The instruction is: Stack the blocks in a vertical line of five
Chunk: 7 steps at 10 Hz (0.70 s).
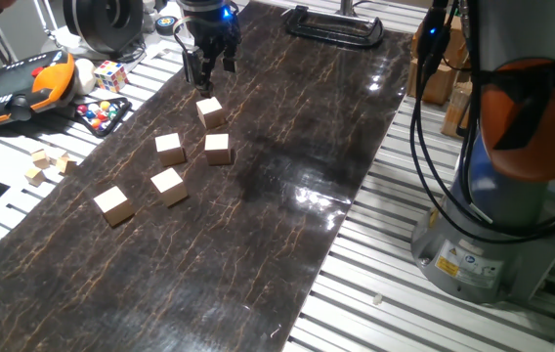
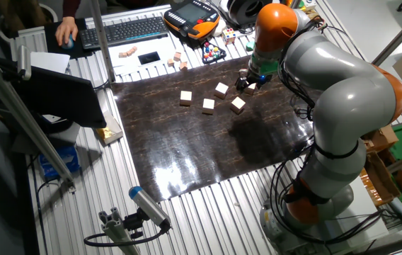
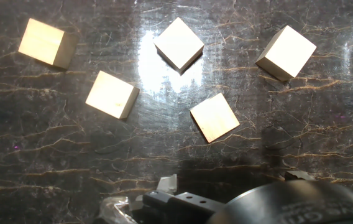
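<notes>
Five tan wooden blocks lie apart, none stacked, on the dark marbled mat [image 1: 287,235]. One block [image 1: 210,111] sits farthest back, two [image 1: 169,148] [image 1: 218,148] lie side by side in the middle, and two more [image 1: 169,185] [image 1: 113,205] lie nearer the front left. My gripper [image 1: 209,66] hangs open above and just behind the back block, touching nothing. The other fixed view shows the gripper [image 2: 247,82] at the right end of the cluster, near a block [image 2: 238,104]. In the hand view all five blocks show from above, the closest [image 3: 214,117] near the middle.
Left of the mat lie a multicoloured puzzle cube [image 1: 110,75], an orange teach pendant [image 1: 19,86], a tray of coloured balls [image 1: 102,113] and small pale wooden bits [image 1: 43,162]. A black clamp [image 1: 336,22] lies at the mat's far end. The robot base [image 1: 492,225] stands right.
</notes>
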Tool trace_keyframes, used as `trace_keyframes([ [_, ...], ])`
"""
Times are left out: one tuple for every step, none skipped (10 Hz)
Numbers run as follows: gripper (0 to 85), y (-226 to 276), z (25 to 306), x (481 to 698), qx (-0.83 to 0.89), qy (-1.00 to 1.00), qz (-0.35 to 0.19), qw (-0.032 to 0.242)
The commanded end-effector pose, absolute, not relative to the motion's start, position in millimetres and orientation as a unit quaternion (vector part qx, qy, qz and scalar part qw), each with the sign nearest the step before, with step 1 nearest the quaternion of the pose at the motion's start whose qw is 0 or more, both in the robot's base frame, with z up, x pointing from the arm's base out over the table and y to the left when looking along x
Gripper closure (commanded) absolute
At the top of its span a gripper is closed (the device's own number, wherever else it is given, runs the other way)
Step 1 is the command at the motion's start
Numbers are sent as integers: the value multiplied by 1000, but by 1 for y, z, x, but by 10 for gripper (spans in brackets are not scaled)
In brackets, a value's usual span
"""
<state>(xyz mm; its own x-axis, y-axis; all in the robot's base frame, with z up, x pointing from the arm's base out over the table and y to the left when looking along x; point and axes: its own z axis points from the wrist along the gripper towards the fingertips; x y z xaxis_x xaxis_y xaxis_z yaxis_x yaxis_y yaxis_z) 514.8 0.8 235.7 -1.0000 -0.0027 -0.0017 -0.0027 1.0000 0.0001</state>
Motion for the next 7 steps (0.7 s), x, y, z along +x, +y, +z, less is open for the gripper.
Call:
trace_keyframes([
  [843, 1, 236, 515, -69, 996, -50, 2],
  [843, 1, 237, 515, -69, 996, -50, 2],
  [843, 2, 239, 515, -67, 996, -51, 0],
  [843, 3, 240, 514, -65, 996, -54, -2],
  [843, 3, 241, 514, -65, 996, -54, -2],
  [843, 3, 240, 515, -65, 996, -54, -2],
  [843, 3, 240, 515, -64, 997, -51, -1],
])
